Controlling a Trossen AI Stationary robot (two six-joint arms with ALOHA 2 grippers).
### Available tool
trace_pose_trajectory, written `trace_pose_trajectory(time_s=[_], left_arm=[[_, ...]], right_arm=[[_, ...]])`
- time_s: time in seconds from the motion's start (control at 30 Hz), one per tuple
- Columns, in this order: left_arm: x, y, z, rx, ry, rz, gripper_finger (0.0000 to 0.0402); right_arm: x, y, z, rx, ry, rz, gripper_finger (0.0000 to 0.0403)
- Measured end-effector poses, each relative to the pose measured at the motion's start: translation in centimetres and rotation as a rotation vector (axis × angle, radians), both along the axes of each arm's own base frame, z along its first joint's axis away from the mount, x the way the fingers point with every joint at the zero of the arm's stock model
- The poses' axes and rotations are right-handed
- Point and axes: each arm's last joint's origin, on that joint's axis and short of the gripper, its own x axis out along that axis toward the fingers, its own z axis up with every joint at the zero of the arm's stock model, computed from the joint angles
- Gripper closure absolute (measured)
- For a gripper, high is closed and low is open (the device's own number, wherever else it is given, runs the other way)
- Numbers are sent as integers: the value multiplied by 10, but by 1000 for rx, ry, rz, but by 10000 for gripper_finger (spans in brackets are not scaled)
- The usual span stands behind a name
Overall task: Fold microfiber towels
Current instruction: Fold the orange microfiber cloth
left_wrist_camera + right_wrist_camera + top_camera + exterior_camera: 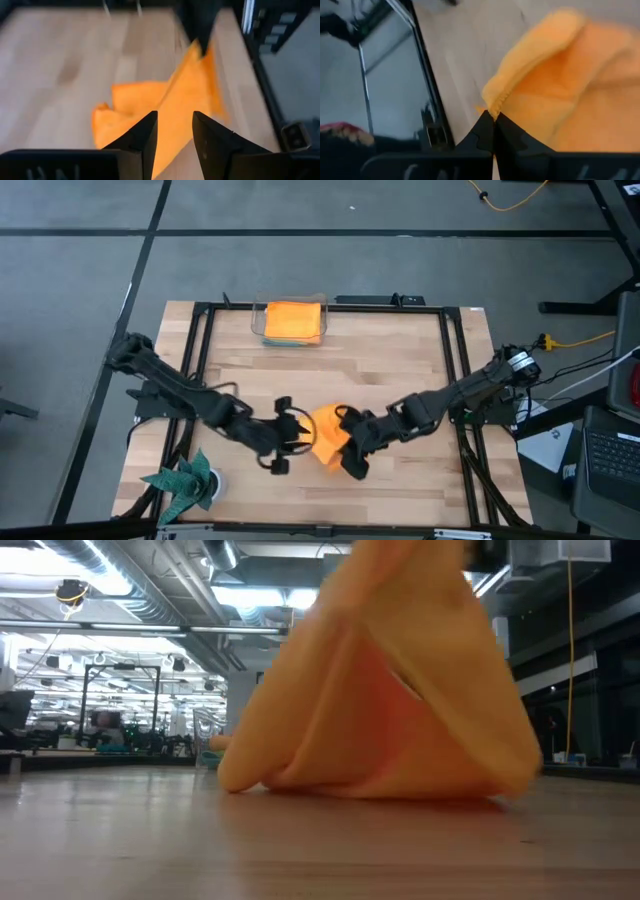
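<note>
Orange towel (380, 690) top cut off

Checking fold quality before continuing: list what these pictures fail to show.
- High view: the stack under the top orange towel; lower layers covered.
- High view: the held orange towel, partly hidden by both arms.
- Low view: the pincers, cut off by the top edge and hidden behind the towel.

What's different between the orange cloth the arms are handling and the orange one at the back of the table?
The orange towel in front is pulled up into a loose tent shape, the right gripper pinching its edge; the orange towel at the back lies flat, a neat rectangle. The front one touches the bare table; the back one sits on a stack with a blue edge showing beneath. Neither gripper touches the back one. Both look the same bright orange.
</note>
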Motion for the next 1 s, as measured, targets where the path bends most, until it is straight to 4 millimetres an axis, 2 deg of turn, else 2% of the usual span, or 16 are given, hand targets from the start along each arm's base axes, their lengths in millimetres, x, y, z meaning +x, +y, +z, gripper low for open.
trace_pose_trajectory(time_s=[0.17,0.27,0.4,0.53,0.77,1.0], left_arm=[[25,3,-41,-15,152,-36,287],[35,6,-59,-19,205,-12,287],[42,11,-72,-20,245,4,287],[46,17,-74,-76,273,-28,287],[48,32,-80,-153,344,-119,287],[36,64,-114,-369,494,42,287]], right_arm=[[-4,27,-22,98,147,102,401],[-4,41,-39,122,217,139,401],[-2,54,-61,141,302,181,401],[0,61,-81,120,355,195,401],[5,63,-89,133,357,175,401],[7,64,-87,128,317,170,400]])
